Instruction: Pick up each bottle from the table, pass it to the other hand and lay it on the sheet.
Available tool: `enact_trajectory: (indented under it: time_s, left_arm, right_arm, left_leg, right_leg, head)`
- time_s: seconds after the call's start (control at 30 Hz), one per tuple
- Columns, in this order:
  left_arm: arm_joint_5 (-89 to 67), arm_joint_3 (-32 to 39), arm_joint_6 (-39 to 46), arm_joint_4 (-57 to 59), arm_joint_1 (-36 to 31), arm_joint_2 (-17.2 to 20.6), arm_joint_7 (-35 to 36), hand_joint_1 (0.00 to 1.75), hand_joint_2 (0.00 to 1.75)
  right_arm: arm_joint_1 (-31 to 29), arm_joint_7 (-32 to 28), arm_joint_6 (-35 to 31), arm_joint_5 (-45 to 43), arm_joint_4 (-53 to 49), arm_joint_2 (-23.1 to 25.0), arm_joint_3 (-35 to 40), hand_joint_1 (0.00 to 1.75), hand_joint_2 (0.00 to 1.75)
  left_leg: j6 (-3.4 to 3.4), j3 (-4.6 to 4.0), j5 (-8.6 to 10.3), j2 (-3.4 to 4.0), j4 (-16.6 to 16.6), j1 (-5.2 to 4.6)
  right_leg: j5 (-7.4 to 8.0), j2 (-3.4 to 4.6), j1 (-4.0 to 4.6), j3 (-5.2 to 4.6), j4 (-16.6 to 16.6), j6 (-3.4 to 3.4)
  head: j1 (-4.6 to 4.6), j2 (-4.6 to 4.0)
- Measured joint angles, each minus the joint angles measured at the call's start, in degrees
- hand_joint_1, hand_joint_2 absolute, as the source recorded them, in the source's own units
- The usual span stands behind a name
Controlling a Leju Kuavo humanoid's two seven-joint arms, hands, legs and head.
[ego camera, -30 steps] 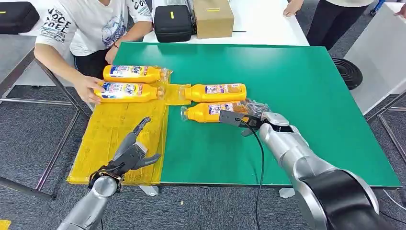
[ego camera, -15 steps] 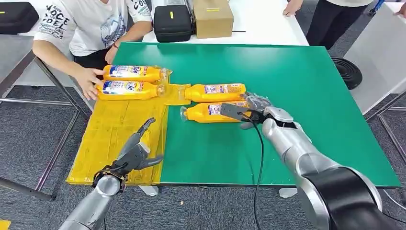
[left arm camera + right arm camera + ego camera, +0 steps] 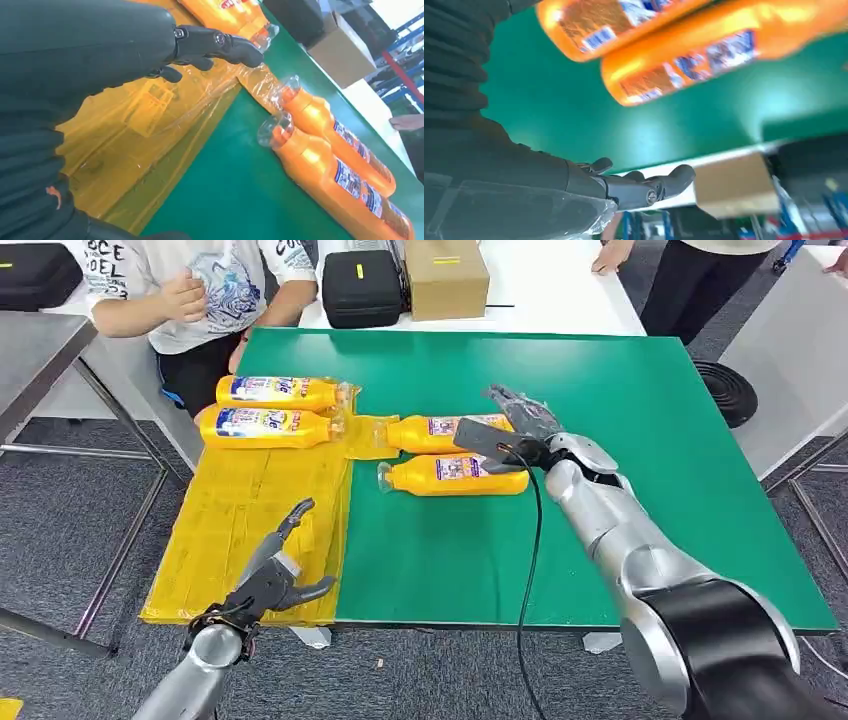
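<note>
Yellow plastic sheet (image 3: 240, 530) covers the left strip of the green table (image 3: 620, 530), and two orange bottles lie side by side at its upper end: one bottle (image 3: 275, 392) just above the other (image 3: 265, 427), left of frame centre. That looks like two deliveries done. Two more are left on the bare green near the middle of the frame: the upper bottle (image 3: 440, 432), whose cap end overlaps a flap of the sheet, and the lower bottle (image 3: 450, 475) just below it (both lying flat, caps to the left).

Right hand (image 3: 520, 425) hovers over the base end of the upper bottle, fingers spread apart and holding nothing. Left hand (image 3: 275, 575) waits over the lower part of the sheet, fingers also apart and empty.

By my reckoning the task is about half done, with a third pickup about to begin. A person (image 3: 200, 290) stands at the upper left beyond the table.
</note>
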Motion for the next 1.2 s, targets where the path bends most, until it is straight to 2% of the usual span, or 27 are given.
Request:
enact_trajectory:
  time_s: [0.5, 1.2]
  left_arm:
    - [-0.46, 2.74, 0.48, -5.03, 3.41, 0.11, 0.98, 0.00, 1.75]
    - [-1.03, 6.65, 0.52, -10.30, 7.57, 0.07, 1.51, 0.00, 1.75]
  right_arm:
    - [7.57, -6.70, -1.07, -7.42, -9.89, -0.15, -3.08, 0.00, 1.75]
    - [18.46, -7.77, -0.53, -9.43, -22.37, 0.85, -2.95, 0.00, 1.75]
  left_leg:
    - [0.00, -0.01, 0.00, 0.01, 0.00, 0.00]
    - [-0.01, -0.02, -0.02, 0.01, -0.01, 0.01]
  right_leg:
    - [0.00, 0.01, 0.01, -0.02, 0.00, 0.00]
    - [-0.02, 0.01, 0.01, -0.02, -0.01, -0.01]
  head:
    - [0.02, 0.00]
    - [0.00, 0.00]
